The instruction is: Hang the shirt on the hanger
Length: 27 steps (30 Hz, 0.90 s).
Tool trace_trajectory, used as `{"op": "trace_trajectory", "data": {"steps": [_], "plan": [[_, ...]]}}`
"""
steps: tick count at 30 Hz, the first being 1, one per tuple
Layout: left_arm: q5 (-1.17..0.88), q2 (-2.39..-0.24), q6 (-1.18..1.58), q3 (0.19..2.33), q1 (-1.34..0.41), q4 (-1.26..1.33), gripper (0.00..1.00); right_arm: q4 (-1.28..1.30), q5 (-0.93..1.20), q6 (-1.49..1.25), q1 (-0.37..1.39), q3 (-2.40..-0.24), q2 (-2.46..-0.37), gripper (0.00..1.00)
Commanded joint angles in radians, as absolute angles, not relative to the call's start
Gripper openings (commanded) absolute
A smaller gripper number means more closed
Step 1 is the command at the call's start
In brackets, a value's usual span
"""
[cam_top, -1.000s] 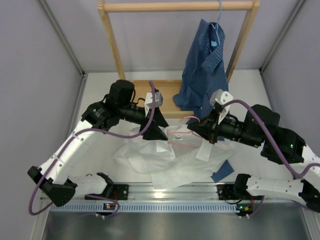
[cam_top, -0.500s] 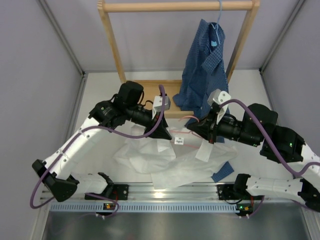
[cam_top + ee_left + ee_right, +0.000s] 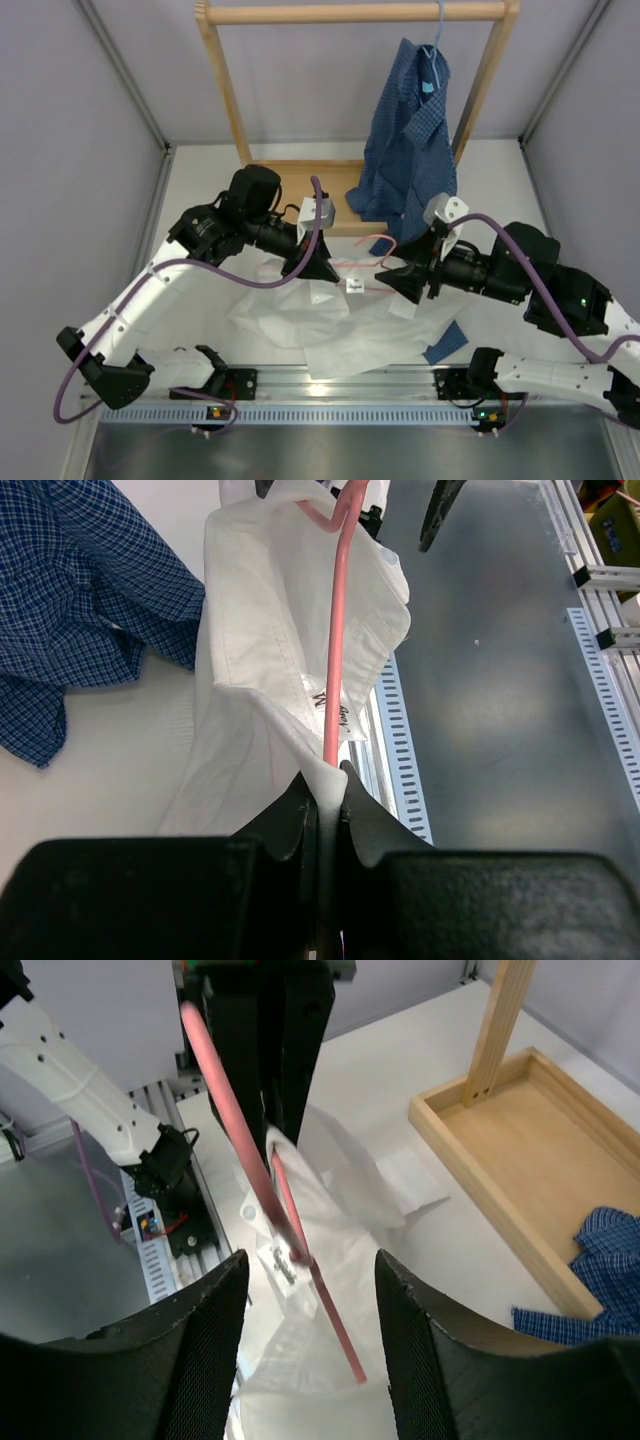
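Note:
The white shirt lies crumpled on the table between the arms, its collar lifted. The pink hanger is held level above it. My left gripper is shut, and its jaws pinch a fold of shirt together with the hanger wire. My right gripper is open just right of the wire's other end. In the right wrist view the hanger passes between the parted fingers, touching neither, with the shirt below. The neck label hangs by the wire.
A wooden rack with a tray base stands at the back. A dark blue checked shirt hangs from it, down to the table. A small blue cloth lies near the front rail.
My left gripper has closed on the shirt fold and the hanger wire. My right gripper has opened and let go of the hanger.

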<state>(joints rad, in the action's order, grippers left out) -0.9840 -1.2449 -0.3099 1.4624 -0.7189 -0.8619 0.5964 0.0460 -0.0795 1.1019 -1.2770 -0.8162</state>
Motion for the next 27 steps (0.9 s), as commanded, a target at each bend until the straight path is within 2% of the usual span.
{"op": "trace_trajectory", "data": {"steps": [1,4,8,15,17,20,21,22,27], "plan": [[-1.006,-1.193,-0.344,1.488,-0.718,-0.850,0.00,0.618,0.052,-0.077,1.109,-1.261,-0.720,0.52],[-1.046,-1.186,-0.344,1.489,-0.718,-0.848,0.00,0.712,0.110,-0.049,1.109,-1.252,-0.641,0.54],[-1.118,-1.189,-0.344,1.490,-0.718,-0.847,0.00,0.796,0.072,-0.034,1.108,-1.232,-0.601,0.58],[-1.167,-1.187,-0.353,1.491,-0.718,-0.847,0.00,0.842,0.126,-0.020,1.108,-1.189,-0.673,0.54],[-1.169,-1.186,-0.351,1.493,-0.718,-0.847,0.00,0.833,0.166,-0.017,1.109,-1.166,-0.701,0.48],[-1.177,-1.175,-0.353,1.489,-0.718,-0.847,0.00,0.830,0.167,-0.015,1.109,-1.143,-0.718,0.32],[-1.172,-1.166,-0.357,1.489,-0.718,-0.848,0.00,0.828,0.161,-0.011,1.108,-1.140,-0.721,0.11],[-1.152,-1.163,-0.357,1.496,-0.718,-0.847,0.00,0.828,0.157,-0.008,1.109,-1.135,-0.715,0.02],[-1.048,-1.175,-0.273,1.561,-0.716,-0.839,0.00,0.760,0.089,-0.008,1.108,-1.108,-0.595,0.00]]}}
